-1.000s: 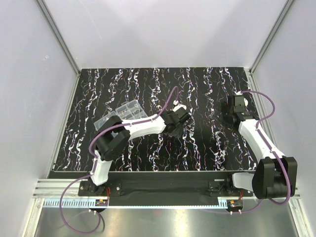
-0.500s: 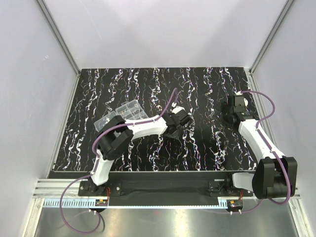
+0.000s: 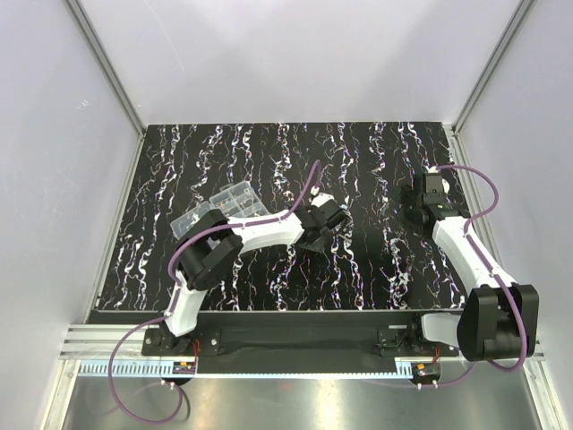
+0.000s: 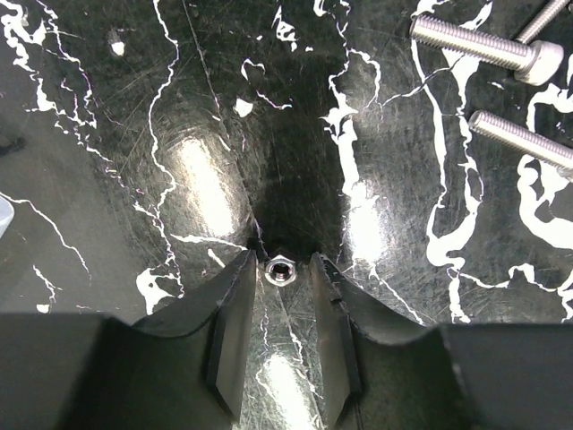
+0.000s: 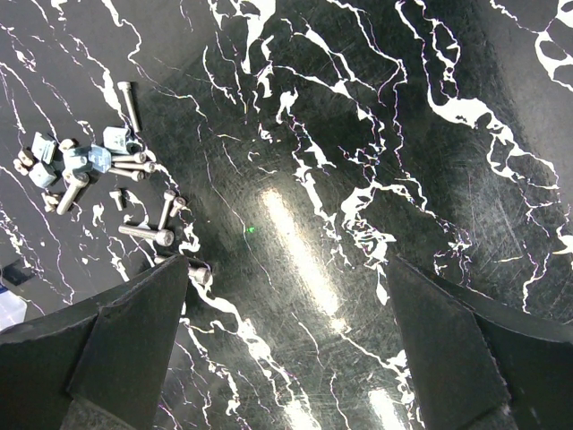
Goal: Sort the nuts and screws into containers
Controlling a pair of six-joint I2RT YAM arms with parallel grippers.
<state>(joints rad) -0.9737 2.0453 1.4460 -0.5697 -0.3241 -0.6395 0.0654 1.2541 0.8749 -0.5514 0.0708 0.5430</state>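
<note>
Shifted a touch right and nearer over the last second, my left jaws now sit low on the tabletop (image 3: 358,161). They are open only narrowly, with one silvery nut (image 4: 278,269) between the fingers (image 4: 235,331), and nothing is gripped yet. I judge the pick lined up, with closing next. Just beyond lie two long screws (image 4: 483,45). Farther out, my right jaws hang wide open and empty, with a heap (image 5: 89,166) of screws and nuts to their left. The box (image 3: 235,199) waits at far left, well apart from the nut.
</note>
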